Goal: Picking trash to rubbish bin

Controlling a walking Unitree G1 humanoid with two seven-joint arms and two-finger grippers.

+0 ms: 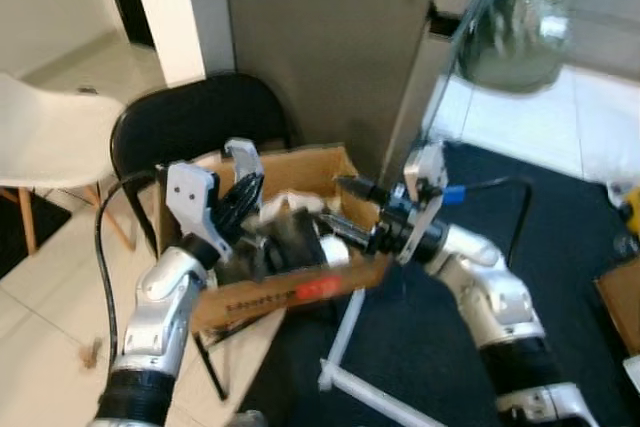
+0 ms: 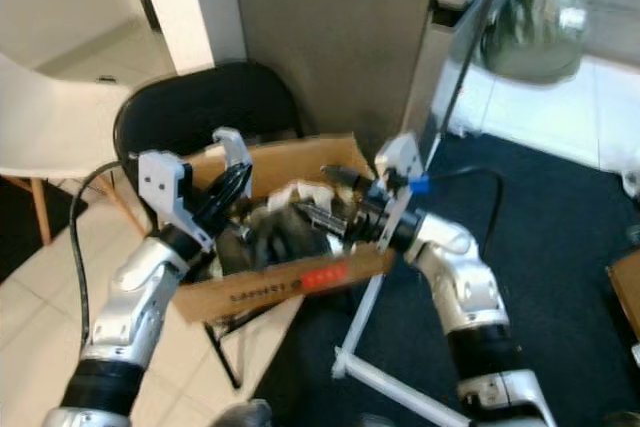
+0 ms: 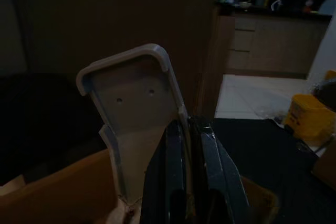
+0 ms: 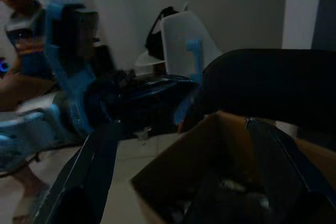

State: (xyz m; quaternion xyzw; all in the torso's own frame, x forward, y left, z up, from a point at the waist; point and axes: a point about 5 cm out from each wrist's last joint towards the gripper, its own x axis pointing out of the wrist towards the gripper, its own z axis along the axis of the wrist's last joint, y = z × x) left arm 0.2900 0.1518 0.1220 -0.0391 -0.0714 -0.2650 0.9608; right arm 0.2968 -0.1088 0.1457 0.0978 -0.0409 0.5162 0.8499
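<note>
A brown cardboard box (image 1: 300, 292) with a red label rests on a black chair (image 1: 190, 117). Inside lie dark crumpled trash (image 1: 290, 242) and some white scraps (image 1: 275, 209). My left gripper (image 1: 243, 192) hangs over the box's left part, its black fingers (image 3: 191, 171) pressed together with a pale case-like piece between them. My right gripper (image 1: 345, 209) reaches in from the box's right side, open, with its fingers (image 4: 89, 177) spread wide over the box's (image 4: 210, 145) opening. The left arm (image 4: 79, 103) shows across from it in the right wrist view.
A white chair (image 1: 50, 137) stands at the left and a grey pillar (image 1: 330, 47) behind the box. A white stand's legs (image 1: 345, 347) cross the dark carpet (image 1: 420, 347) below. A shiny bag (image 1: 515, 32) hangs at the upper right. A person (image 4: 21, 35) sits beyond.
</note>
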